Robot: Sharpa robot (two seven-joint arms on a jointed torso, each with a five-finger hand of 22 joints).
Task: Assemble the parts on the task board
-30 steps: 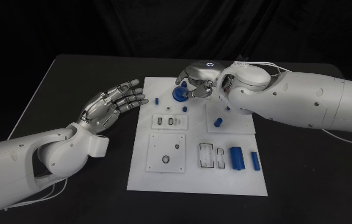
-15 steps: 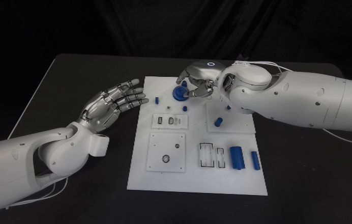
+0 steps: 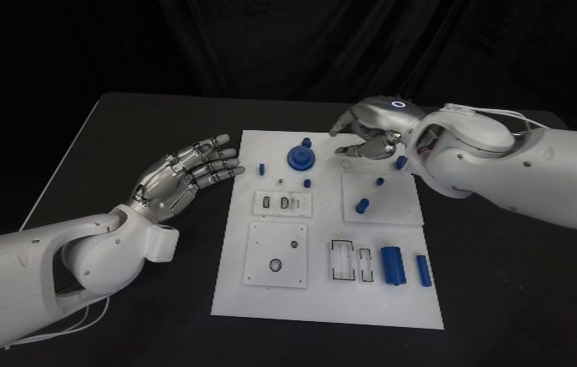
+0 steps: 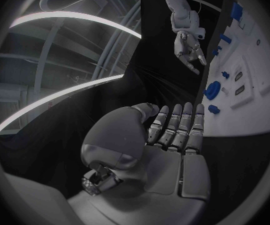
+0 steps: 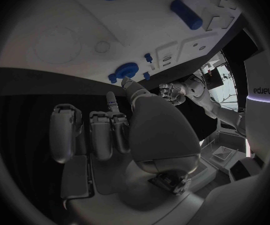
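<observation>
The left robot hand (image 3: 187, 175) hovers flat, fingers spread and holding nothing, over bare black surface (image 3: 132, 133) just beside the left edge of the smooth white board (image 3: 318, 292). The right robot hand (image 3: 375, 129) hangs above the board's far edge, fingers loosely curled around nothing, near a round blue disc (image 3: 301, 158). Two blue cylinders (image 3: 393, 263) lie at the board's right side.

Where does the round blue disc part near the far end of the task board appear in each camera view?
Head view: round blue disc part on the task board, near its far edge.
Left wrist view: the disc, beyond the left hand.
Right wrist view: the disc, past the right hand.
Shared landmark: the task board.
</observation>
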